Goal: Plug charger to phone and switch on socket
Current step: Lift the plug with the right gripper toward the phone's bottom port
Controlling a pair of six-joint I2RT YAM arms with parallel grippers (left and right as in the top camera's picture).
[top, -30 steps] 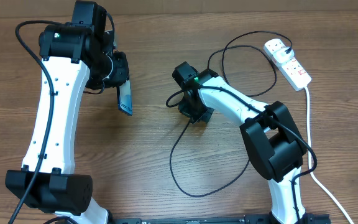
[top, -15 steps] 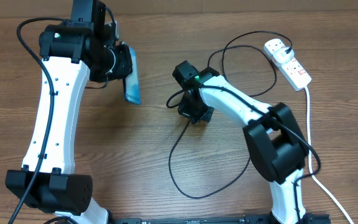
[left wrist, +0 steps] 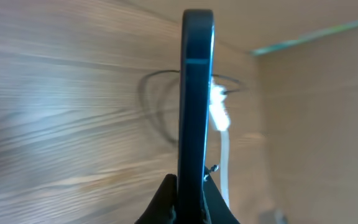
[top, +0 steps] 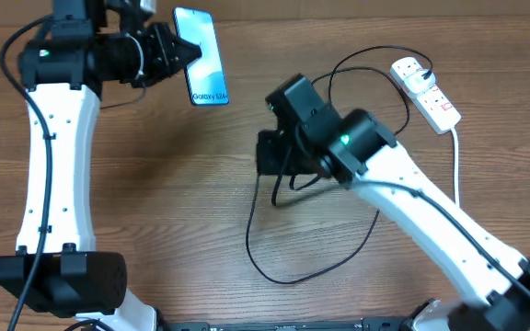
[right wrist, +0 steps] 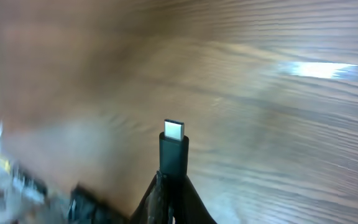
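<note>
The phone (top: 202, 57) is lifted off the table at the back left, its light blue screen with dark "Galaxy S24" text turned up. My left gripper (top: 178, 53) is shut on its left edge. In the left wrist view the phone (left wrist: 195, 93) shows edge-on, pinched at my left gripper (left wrist: 189, 198). My right gripper (top: 266, 153) hovers mid-table, shut on the charger's connector (right wrist: 174, 149), whose silver tip points away from the fingers. The black charger cable (top: 267, 246) loops over the table to the white plug head (top: 410, 68) in the socket (top: 428, 94) at the back right.
The socket's thick white cord (top: 456, 184) runs down the right side toward the front edge. The right arm (top: 421, 207) stretches diagonally across the right half of the table. A wall stands close behind the table's far edge.
My left arm has raised the phone and carried it back and to the right, turning the screen upward. My right arm has lifted with the connector still held.
</note>
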